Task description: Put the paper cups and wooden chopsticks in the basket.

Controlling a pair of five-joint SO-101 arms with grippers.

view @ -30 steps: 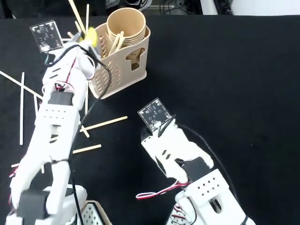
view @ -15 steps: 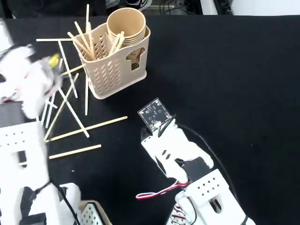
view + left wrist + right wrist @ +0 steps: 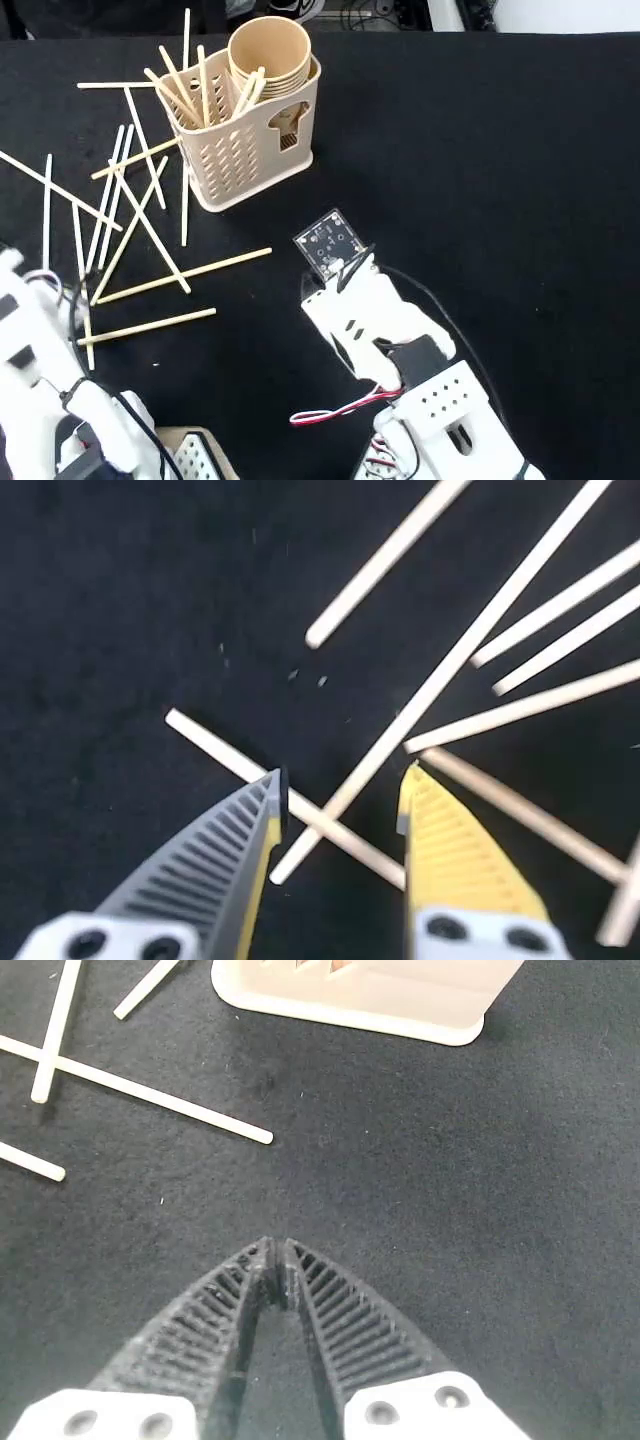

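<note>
— Far back on the black table [image 3: 480, 150], left of centre: basket [image 3: 255, 140] upright, paper cups [image 3: 268, 48] stacked inside, several wooden chopsticks [image 3: 202, 80] standing in it to their left.
— And outside it?
— Many loose chopsticks [image 3: 185, 274], scattered and crossed, left of and nearer than the basket.
— Grippers?
— Over that scatter, at near left, left gripper [image 3: 342, 775]: fingers apart, empty, above two crossed sticks. Nearer than the basket, right gripper [image 3: 277, 1250]: fingers pressed together, holding nothing.
</note>
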